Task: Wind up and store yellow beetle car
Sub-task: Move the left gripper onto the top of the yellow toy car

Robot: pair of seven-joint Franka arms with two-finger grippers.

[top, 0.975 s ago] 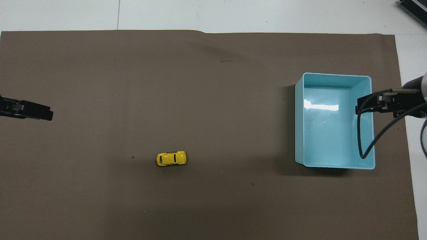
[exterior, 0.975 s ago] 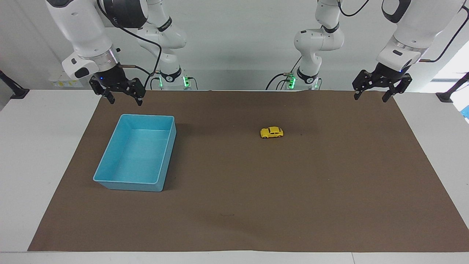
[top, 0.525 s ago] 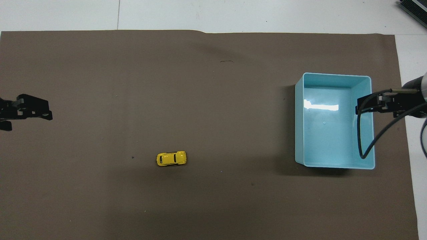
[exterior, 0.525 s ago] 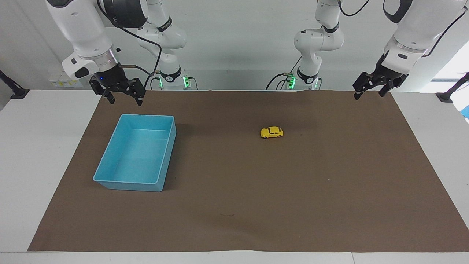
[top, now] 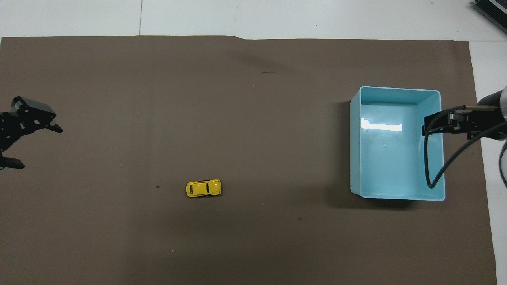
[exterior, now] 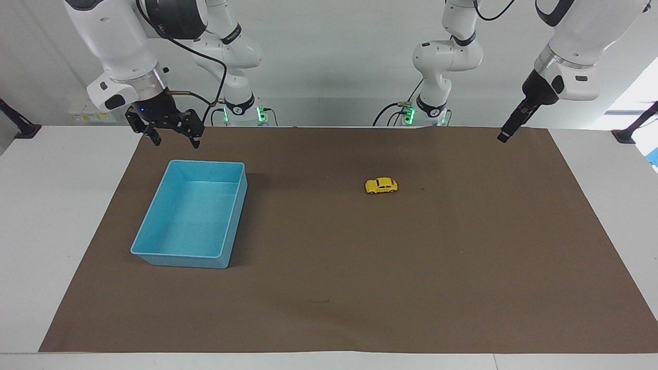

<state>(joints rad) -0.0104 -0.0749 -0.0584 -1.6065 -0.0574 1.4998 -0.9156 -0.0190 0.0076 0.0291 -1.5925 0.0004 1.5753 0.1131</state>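
Left hand (exterior: 506, 134) has swivelled, fingers apart; right hand (exterior: 172, 137) open; yellow beetle car (exterior: 381, 185) unmoved

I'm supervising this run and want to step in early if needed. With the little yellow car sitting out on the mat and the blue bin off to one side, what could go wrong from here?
1. The yellow beetle car is tiny and stands on its wheels; a slightly off pinch by the left gripper could roll it away.
2. The blue bin lies toward the right arm's end, so the car may need a handover or long carry, risking a drop.
3. The right gripper hangs high above the bin's rim and could knock it.
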